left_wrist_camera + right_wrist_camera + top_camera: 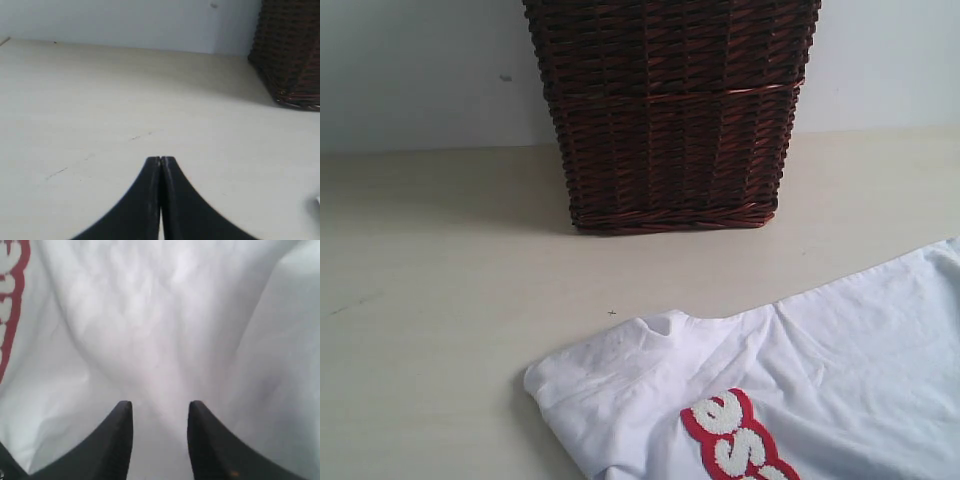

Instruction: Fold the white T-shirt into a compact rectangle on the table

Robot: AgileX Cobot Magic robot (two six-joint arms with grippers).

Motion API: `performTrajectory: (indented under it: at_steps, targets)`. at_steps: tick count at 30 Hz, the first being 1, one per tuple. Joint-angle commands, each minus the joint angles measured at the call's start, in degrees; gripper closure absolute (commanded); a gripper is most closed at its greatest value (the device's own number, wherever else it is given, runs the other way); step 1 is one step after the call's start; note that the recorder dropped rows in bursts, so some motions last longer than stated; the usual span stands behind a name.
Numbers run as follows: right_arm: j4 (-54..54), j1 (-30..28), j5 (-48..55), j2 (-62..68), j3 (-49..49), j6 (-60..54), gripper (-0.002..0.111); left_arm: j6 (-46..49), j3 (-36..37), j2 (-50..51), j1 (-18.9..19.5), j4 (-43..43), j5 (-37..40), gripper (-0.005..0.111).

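Low exterior and left wrist views share the basket (670, 110); right wrist hugs T-shirt (160, 340).

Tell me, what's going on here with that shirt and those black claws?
A two-armed robot is working on folding a white T-shirt that lies rumpled on the pale table. The right claw hangs low over the shirt's cloth with its jaws apart, and a raised crease runs toward the gap. The left claw is shut and empty above bare table. A dark wicker basket stands at the back, with nothing touching it.
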Motion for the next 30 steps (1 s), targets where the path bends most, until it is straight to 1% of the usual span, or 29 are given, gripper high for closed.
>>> performTrajectory:
  at_steps: [1,2,5,7,9,12,14,16,19,23,25,27,30]
  targets:
    - [-5.7,-0.2,-0.2,-3.8,0.1,2.5,0.072,-0.2,-0.2,-0.4,0.1,-0.1,-0.5,0.107]
    - [-16.9,-0.2,-0.2,-5.8,0.1,5.8,0.072,-0.2,-0.2,-0.4,0.1,-0.1,-0.5,0.107]
    - [-31.3,-0.9,-0.2,-6.5,0.1,9.7,0.075,-0.2,-0.2,-0.4,0.1,-0.1,-0.5,0.107]
    - [-34.8,-2.8,-0.8,-6.5,0.1,9.5,0.077,-0.2,-0.2,-0.4,0.1,-0.1,-0.5,0.107]
    - [-34.0,-5.3,-3.2,-6.5,0.1,7.9,0.078,-0.2,-0.2,-0.4,0.1,-0.1,-0.5,0.107]
    - [-29.8,-7.8,-9.0,-6.4,0.1,7.1,0.078,-0.2,-0.2,-0.4,0.1,-0.1,-0.5,0.107]
    - [-24.7,-8.9,-12.2,-5.3,0.1,6.0,0.078,-0.2,-0.2,-0.4,0.1,-0.1,-0.5,0.107]
    - [-19.8,-9.0,-12.9,-3.5,0.1,3.9,0.078,-0.2,-0.2,-0.4,0.1,-0.1,-0.5,0.107]
    - [-14.3,-9.0,-12.5,0.1,0.1,2.6,0.078,-0.2,-0.2,-0.4,0.1,-0.1,-0.5,0.107]
    - [-8.9,-8.9,-12.5,3.7,0.1,-0.9,0.082,-0.2,-0.2,-0.4,0.1,-0.1,-0.5,0.107]
    - [-2.7,-8.9,-11.5,4.1,0.1,-5.0,0.084,-0.2,-0.2,-0.4,0.1,-0.1,-0.5,0.107]
    - [5.6,-8.9,-8.7,4.1,0.1,-9.9,0.084,-0.2,-0.2,-0.4,0.1,-0.1,-0.5,0.107]
    - [14.7,-8.2,-5.1,4.1,0.1,-12.3,0.084,-0.2,-0.2,-0.4,0.1,-0.1,-0.5,0.107]
